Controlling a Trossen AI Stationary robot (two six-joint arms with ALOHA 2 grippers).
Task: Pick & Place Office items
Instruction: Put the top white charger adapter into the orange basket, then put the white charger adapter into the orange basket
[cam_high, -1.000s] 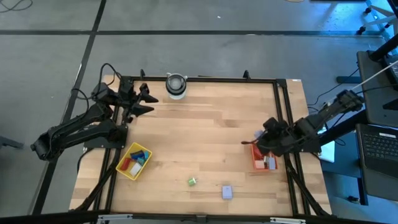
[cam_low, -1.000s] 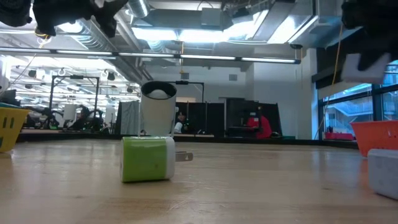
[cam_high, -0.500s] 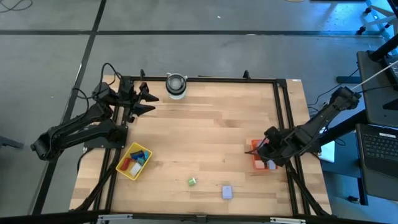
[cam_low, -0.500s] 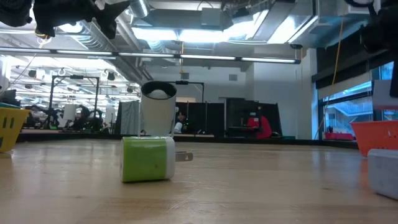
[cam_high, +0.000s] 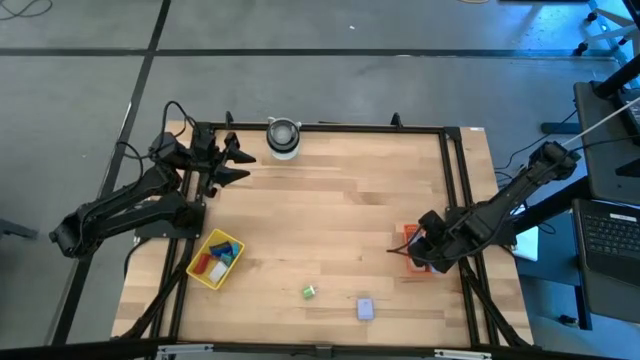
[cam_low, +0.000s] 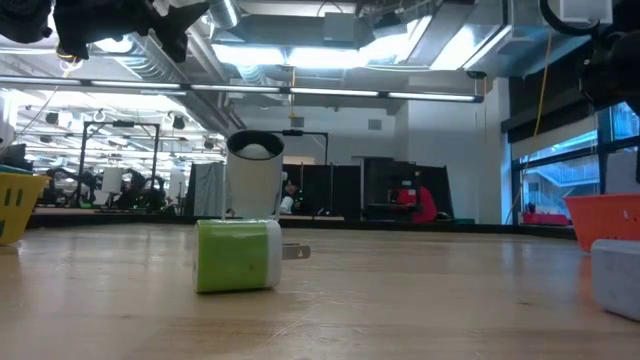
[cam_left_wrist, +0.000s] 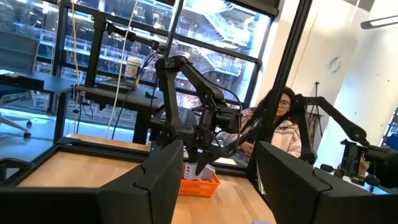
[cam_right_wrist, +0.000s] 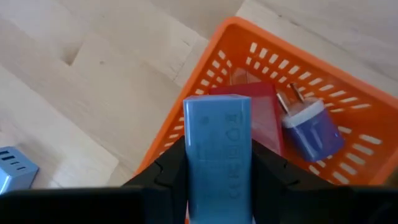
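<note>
Wooden table (cam_high: 330, 200), pale planks, black rail frame around the edge. Grey concrete floor (cam_high: 300, 80) with dark seams. Open laptop (cam_high: 608, 235) on a bench beside the table. Exposed ducts and strip lights (cam_low: 330, 50) overhead. Tall dark-framed windows (cam_left_wrist: 124, 56). A person (cam_left_wrist: 283, 124) sits beyond the table's far side.

The right gripper (cam_right_wrist: 219, 180) is hanging over the right-hand tray (cam_right_wrist: 348, 118), gripping a block (cam_right_wrist: 219, 155); a plug (cam_right_wrist: 308, 124) is lying inside beside a flat packet (cam_right_wrist: 264, 115). The left gripper (cam_high: 235, 160) is waiting near the cylinder (cam_high: 283, 137).
</note>
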